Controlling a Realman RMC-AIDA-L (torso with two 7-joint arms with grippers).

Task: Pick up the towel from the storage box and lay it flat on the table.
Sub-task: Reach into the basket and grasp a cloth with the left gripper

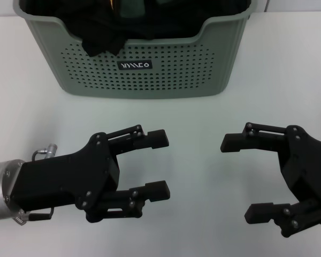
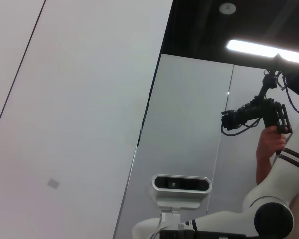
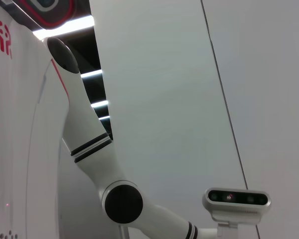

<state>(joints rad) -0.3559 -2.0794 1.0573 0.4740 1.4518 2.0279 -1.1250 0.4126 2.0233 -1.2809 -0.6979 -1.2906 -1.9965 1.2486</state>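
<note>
The storage box [image 1: 139,69], a sage-green perforated basket with a black label, stands at the far middle of the white table [image 1: 198,123]. Inside it, a dark green fold with a thin yellow sliver, the towel [image 1: 131,9], shows at the top edge among black cloths [image 1: 104,37]; most of it is hidden. My left gripper [image 1: 161,164] is open and empty over the table in front of the box, at the near left. My right gripper [image 1: 241,178] is open and empty at the near right. The right wrist view shows only walls, ceiling and my own body.
A black cloth hangs over the box's dipped front rim. Bare tabletop lies between the box and my grippers and on both sides of the box. The left wrist view shows a person's hand holding a camera rig [image 2: 261,112] far off.
</note>
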